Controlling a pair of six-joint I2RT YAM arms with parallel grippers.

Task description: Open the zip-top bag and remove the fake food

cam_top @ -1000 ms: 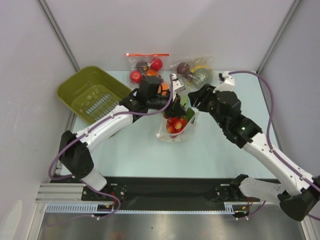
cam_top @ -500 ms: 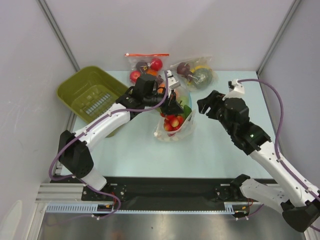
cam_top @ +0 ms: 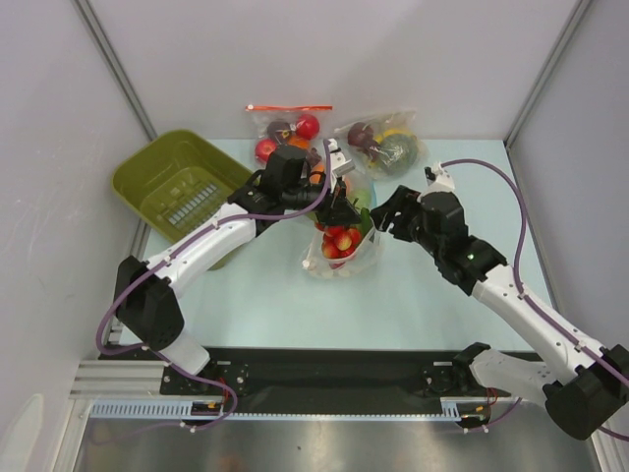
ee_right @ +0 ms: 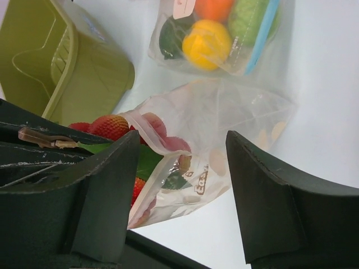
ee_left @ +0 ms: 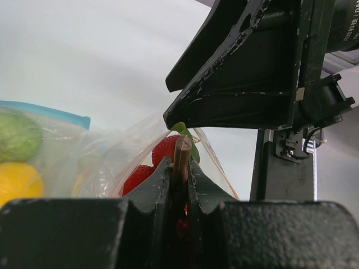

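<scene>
The zip-top bag stands on the table's middle with its mouth up and partly open; its whitish marks show in the right wrist view. The fake food, red strawberries with green pieces, lies inside and also shows in the right wrist view. My left gripper is shut on the fake food's brown stem, held between its fingertips. My right gripper is open just right of the bag's mouth, its jaws either side of the bag's right rim without touching it.
A green basket sits at the left. A clear bag with a red zip strip and a plain bag of round fruit lie at the back. A blue-zipped fruit bag lies just behind the zip-top bag.
My left gripper kept hold of the fake food's stem and moved slightly left. My right gripper drew back to the right, then came back left to the bag's mouth.
</scene>
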